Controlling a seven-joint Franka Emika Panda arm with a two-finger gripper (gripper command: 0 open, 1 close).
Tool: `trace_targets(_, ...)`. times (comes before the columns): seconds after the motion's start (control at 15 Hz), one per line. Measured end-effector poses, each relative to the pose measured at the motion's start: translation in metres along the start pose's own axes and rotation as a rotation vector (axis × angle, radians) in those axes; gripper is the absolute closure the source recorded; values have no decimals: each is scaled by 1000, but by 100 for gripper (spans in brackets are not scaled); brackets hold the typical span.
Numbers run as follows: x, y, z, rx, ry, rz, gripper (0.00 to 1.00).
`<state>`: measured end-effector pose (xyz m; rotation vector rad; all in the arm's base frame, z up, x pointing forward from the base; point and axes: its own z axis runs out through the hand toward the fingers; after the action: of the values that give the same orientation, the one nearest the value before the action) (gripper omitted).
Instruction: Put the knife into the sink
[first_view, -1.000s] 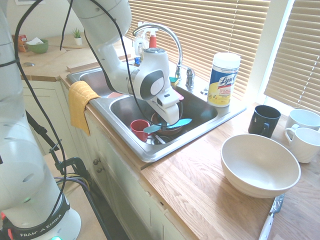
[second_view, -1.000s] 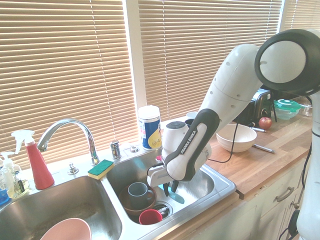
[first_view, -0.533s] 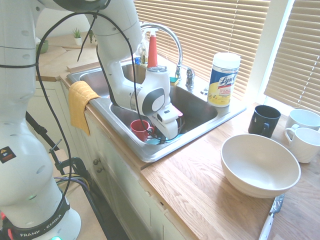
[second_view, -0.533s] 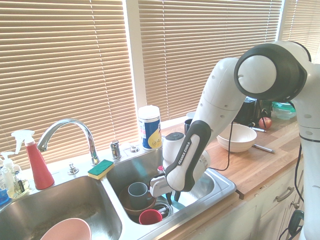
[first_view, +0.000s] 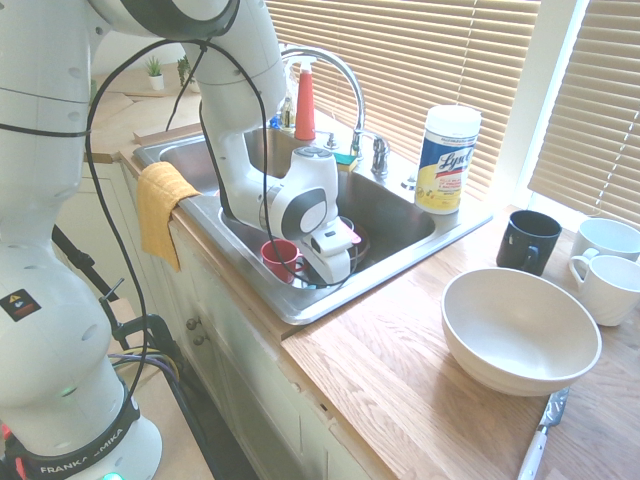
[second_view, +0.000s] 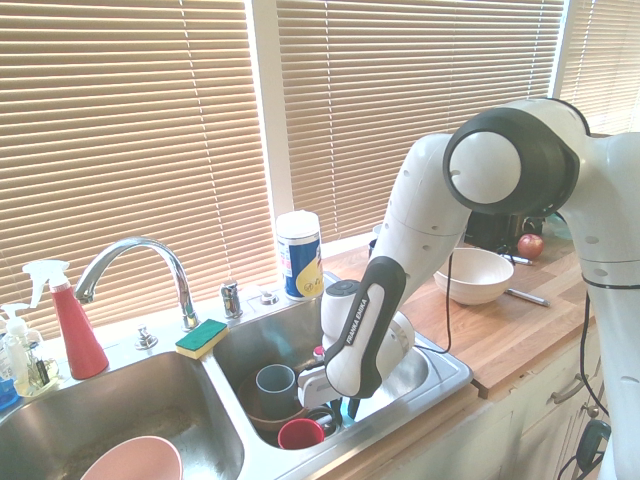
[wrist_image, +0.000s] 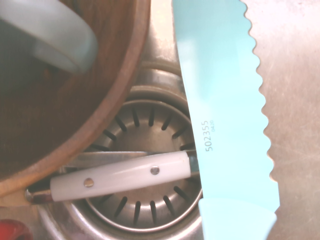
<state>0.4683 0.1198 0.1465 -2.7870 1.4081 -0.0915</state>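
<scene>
As the arm has come down since a second ago, the hand (first_view: 322, 272) now sits low inside the sink (first_view: 400, 262), where earlier it hung above the basin with the turquoise knife (wrist_image: 225, 125) showing beneath it. The fingers are mostly hidden behind the wrist body in both exterior views; by every indication the hand is closed, and the knife in the wrist view rises from the bottom edge as a held thing would. Judged from this, the blade is at or near the basin floor and only the release remains.

To the left of the hand stands a red cup (first_view: 279, 258); behind it, a brown bowl (second_view: 262, 410) with a grey mug (second_view: 275, 383) inside. Directly below, the wrist view shows the drain strainer (wrist_image: 145, 200) with a white-handled utensil (wrist_image: 120, 176) lying across it, the knife just beside.

Legible writing:
- Knife blade: "502355".
- Wipes canister (first_view: 447, 158), on the sink rim to the right of the hand: "Lysol".
- Forearm (second_view: 358, 320): "FRANKA EMIKA".
</scene>
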Motion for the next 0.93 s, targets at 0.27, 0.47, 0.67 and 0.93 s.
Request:
trace_targets(0.27,2,0,-1,1,5,-1,0)
trace_targets(0.47,3,-3,-2,4,12,-3,0)
trace_targets(0.67,6,-5,-7,14,18,-2,0)
trace_targets(0.93,14,-21,-79,67,62,-37,0)
